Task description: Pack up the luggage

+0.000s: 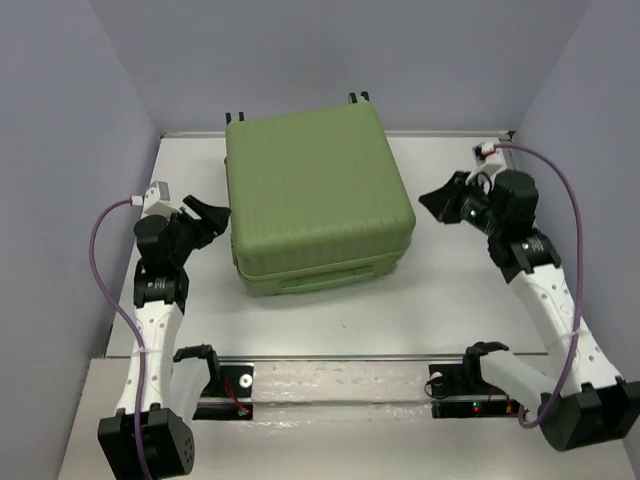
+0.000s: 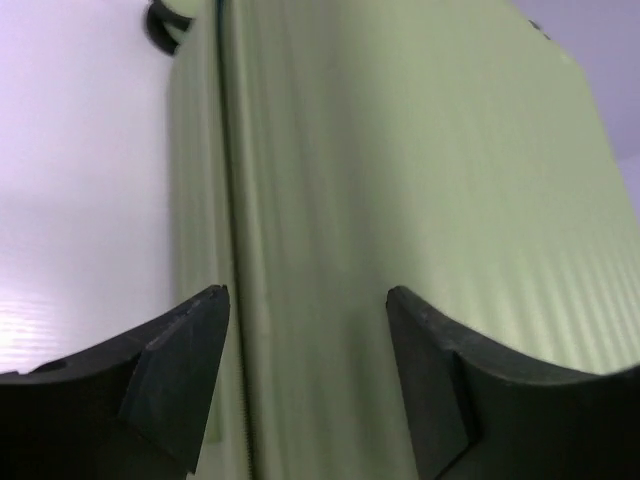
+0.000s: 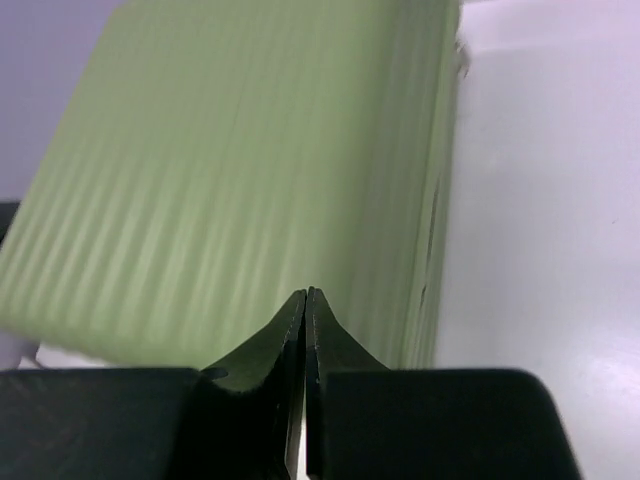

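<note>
L jaws spread wide, nothing in them, just beside the luggage (image 1: 315, 195) L flank, seam line straight ahead. R jaws pinched shut, holding nothing, near R flank, not touching. Luggage closed, lying flat, mid desk (image 1: 450, 300). Prob stiff, slick ribbed shell, bulky, too wide to span; best hold looks like lid lip at seam. Room to move in front + both sides; wheels (image 1: 354, 97) at far end, back wall close.
</note>
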